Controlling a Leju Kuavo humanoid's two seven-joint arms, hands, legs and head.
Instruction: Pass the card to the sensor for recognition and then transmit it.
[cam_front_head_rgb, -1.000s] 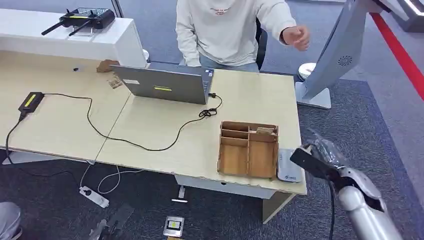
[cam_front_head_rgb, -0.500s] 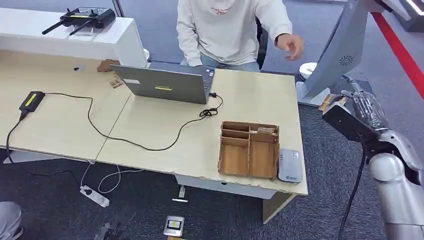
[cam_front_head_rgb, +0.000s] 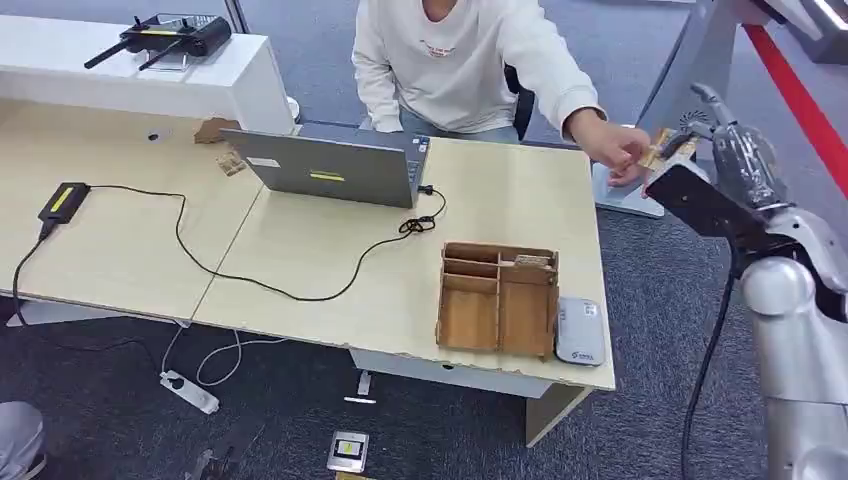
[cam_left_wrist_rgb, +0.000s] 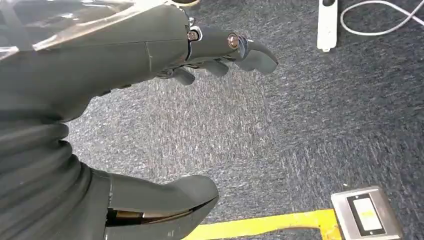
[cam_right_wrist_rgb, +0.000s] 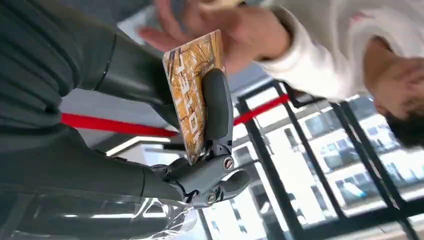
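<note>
Pale wood-grain desk (cam_front_head_rgb: 120, 250) carries everything here, largest first. Near its back edge sits a grey laptop (cam_front_head_rgb: 330, 170), with a black cable (cam_front_head_rgb: 250, 275) running from it across the top to a black adapter (cam_front_head_rgb: 62, 202) near the left edge. At the front right corner stands a wooden organiser box (cam_front_head_rgb: 497, 298) with several compartments, and the grey card sensor (cam_front_head_rgb: 579, 331) lies just beside it, between the box and the right edge.

Behind the back edge sits a person in a cream sweatshirt (cam_front_head_rgb: 450, 60), whose hand (cam_front_head_rgb: 615, 150) reaches out past the back right corner.

Off the desk's right edge, the robot's right hand (cam_front_head_rgb: 720, 160) is raised and pinches the orange patterned card (cam_right_wrist_rgb: 192, 95) between thumb and fingers (cam_right_wrist_rgb: 217, 102); the card stands on edge, held up close to the person's hand, though I cannot tell whether the 2 touch.

Down over the blue carpet (cam_left_wrist_rgb: 300, 125), the left hand (cam_left_wrist_rgb: 150, 50) holds nothing, its fingers loosely apart.
</note>
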